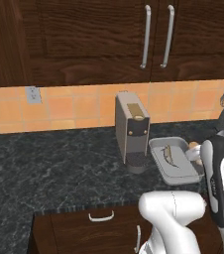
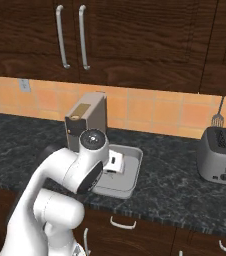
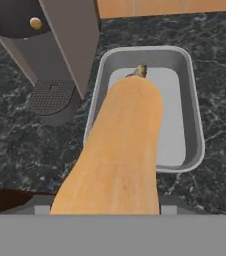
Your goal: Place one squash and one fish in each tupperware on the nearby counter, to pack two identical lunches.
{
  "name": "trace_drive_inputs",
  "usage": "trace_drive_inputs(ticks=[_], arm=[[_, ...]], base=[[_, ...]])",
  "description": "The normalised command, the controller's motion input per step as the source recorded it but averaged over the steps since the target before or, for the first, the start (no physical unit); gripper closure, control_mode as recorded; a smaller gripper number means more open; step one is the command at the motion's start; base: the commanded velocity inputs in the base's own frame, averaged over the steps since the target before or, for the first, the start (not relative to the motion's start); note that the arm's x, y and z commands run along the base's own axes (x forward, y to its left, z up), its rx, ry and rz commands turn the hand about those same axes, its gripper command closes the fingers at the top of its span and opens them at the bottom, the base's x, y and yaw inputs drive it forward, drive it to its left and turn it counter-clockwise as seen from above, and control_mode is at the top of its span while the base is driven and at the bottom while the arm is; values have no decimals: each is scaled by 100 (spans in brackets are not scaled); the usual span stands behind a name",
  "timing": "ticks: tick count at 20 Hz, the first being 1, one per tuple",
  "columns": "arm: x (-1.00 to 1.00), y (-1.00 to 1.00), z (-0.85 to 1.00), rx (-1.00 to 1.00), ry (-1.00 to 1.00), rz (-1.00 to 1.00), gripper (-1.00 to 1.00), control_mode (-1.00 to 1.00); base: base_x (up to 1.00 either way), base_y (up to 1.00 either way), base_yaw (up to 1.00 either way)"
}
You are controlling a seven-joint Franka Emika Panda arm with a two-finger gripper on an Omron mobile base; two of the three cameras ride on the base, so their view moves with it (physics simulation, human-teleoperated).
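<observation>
Your arm is bent forward; the hand [image 2: 116, 162] hovers over the shallow grey-white tray [image 1: 176, 174] on the black speckled worktop [image 1: 44, 168], pinching the tan oblong squash [image 3: 120, 150]; a slim grey-green fish [image 1: 167, 154] lies in the tray.

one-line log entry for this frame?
phase: carrying | gripper: shut on squash | above tupperware | fish in tupperware | next: release squash

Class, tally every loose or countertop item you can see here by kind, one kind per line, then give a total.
Squash: 1
Fish: 1
Tupperware: 1
Coffee machine: 1
Toaster: 1
Hanging utensils: 2
Total: 7
</observation>
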Motion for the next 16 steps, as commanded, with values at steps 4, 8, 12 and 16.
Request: trace_drive_inputs(ticks=[4, 8, 12, 16], arm=[[60, -11, -64, 0, 0, 0, 100, -100], [37, -17, -53, 0, 0, 0, 100, -100], [38, -21, -32, 0, 0, 0, 100, -100], [46, -20, -21, 0, 7, 0, 100, -100]], base=[[0, 0, 0], [0, 0, 0], [0, 0, 0], [0, 0, 0]])
